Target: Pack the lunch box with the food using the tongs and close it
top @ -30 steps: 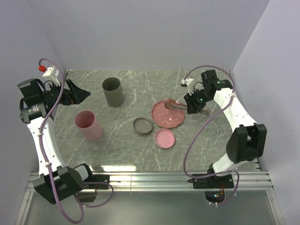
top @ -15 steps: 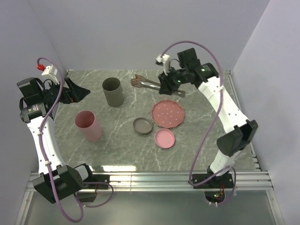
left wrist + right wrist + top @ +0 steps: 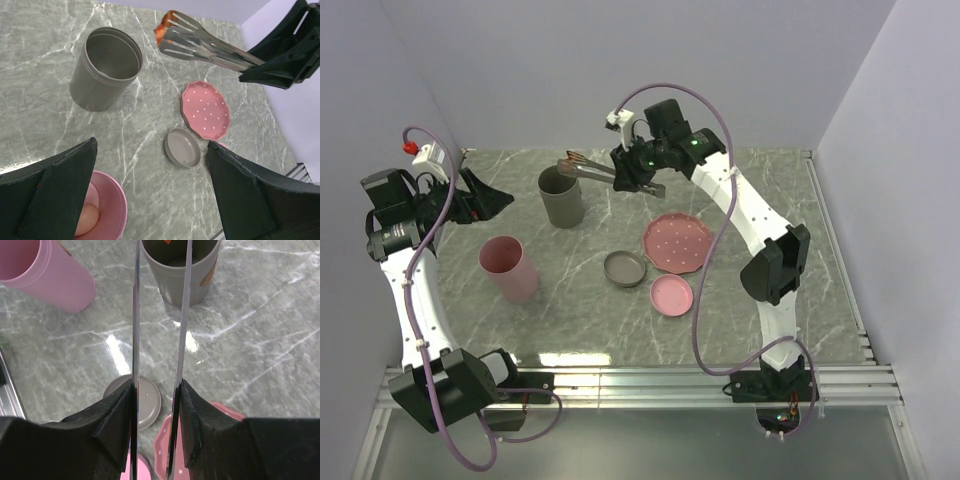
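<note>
My right gripper [image 3: 636, 172] is shut on the long grey metal tongs [image 3: 600, 170], whose two arms [image 3: 135, 315] run between its pads. The tong tips pinch a small orange-brown piece of food [image 3: 161, 31] over the rim of the tall grey lunch box container [image 3: 561, 195]. A peach egg-shaped piece [image 3: 86, 220] lies inside the pink lunch box container [image 3: 508, 267]. My left gripper [image 3: 492, 200] hangs open at the far left, above and beside the pink container [image 3: 112, 205], with nothing between its fingers.
A pink dotted plate [image 3: 678, 242] lies right of centre with nothing on it. A grey lid [image 3: 625, 268] and a pink lid [image 3: 672, 294] lie flat in front of it. Walls close the table at the back and both sides.
My right arm has swung left from the pink plate, carrying the tongs with the food piece to above the grey container. The left arm has stayed put.
</note>
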You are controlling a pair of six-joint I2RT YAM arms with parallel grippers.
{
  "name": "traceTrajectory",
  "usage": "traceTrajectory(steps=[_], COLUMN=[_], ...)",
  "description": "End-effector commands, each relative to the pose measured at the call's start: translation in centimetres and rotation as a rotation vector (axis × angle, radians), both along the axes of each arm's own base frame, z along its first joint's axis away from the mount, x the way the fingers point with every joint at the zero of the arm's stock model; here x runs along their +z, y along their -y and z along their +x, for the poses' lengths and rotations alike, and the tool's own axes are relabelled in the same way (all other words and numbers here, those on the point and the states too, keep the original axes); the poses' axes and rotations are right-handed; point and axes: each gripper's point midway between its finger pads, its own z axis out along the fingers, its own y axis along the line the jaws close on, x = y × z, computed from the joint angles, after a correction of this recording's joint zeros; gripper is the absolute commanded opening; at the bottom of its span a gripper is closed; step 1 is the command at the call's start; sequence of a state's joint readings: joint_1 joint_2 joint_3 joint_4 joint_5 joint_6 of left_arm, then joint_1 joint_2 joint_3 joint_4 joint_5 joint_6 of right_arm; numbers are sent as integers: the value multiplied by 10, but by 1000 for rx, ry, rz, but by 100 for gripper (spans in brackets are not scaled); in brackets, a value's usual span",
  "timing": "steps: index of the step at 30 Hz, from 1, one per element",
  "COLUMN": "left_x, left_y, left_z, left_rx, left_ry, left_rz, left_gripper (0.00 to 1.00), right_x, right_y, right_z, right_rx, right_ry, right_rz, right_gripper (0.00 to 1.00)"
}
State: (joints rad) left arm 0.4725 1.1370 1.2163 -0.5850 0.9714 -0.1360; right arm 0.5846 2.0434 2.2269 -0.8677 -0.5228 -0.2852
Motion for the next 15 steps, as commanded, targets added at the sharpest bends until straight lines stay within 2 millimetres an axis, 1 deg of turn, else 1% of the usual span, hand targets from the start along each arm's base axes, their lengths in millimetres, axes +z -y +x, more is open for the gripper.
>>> traceTrajectory(steps=[1,6,7,10,13,15], left_x=[5,3,2,1,-2,-2], left_y=[0,-2,-2,-3,-3,-4], left_z=[2,3,3,3,3,3], left_rx=[-9,-8,-6,-5,-4,-3], left_ry=[33,31,28,27,26,24], left_rz=[10,18,16,20,26,26], left_gripper=[98,98,98,98,98,98], right_x=[29,14,8,2,-9,-12], right_y=[-24,-38,-42,-46,-48,-49], right_z=[13,22,23,26,30,30], right_rx=[-1,0,3,0,-5,-7], right_ry=[91,84,77,73,62,57], right_rz=[93,91,88,86,76,73], right_gripper=[37,37,37,38,39,40])
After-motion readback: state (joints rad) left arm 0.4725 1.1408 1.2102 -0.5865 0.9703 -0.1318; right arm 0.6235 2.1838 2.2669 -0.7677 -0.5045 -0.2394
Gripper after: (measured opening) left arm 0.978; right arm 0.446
